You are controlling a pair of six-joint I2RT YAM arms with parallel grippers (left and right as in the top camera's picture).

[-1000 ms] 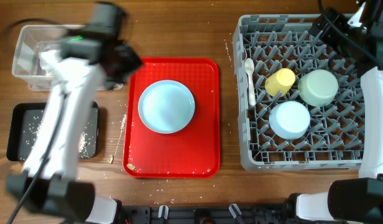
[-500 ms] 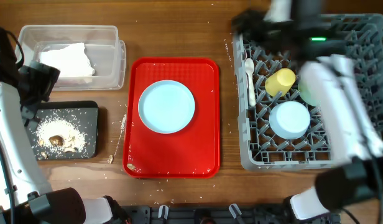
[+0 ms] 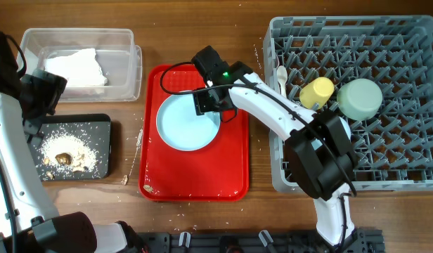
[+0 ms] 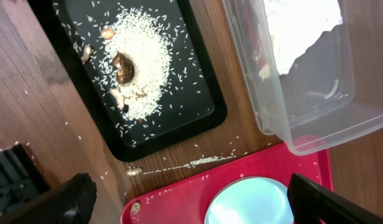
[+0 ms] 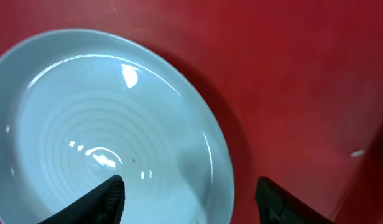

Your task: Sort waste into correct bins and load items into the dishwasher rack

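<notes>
Light blue plate [image 3: 180, 126]: centred on red tray [image 3: 230, 176]. Right gripper [image 5: 191, 199]: over plate's right rim, jaws apart, rim between them. Left gripper [image 4: 198, 202]: left of red tray, jaws wide apart, empty.

Loads of open pegs lower right in the rack [image 3: 403, 147]. Middle blocked by yellow cup [image 3: 316, 92] and green bowl [image 3: 360, 98], left side by right arm [image 3: 273, 110].

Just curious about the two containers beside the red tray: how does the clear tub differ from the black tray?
The clear tub is see-through with tall walls; the black tray is opaque and shallow. The clear tub holds crumpled white paper; the black tray holds rice grains and brown scraps. Both are rectangular and sit beside the red tray.
</notes>
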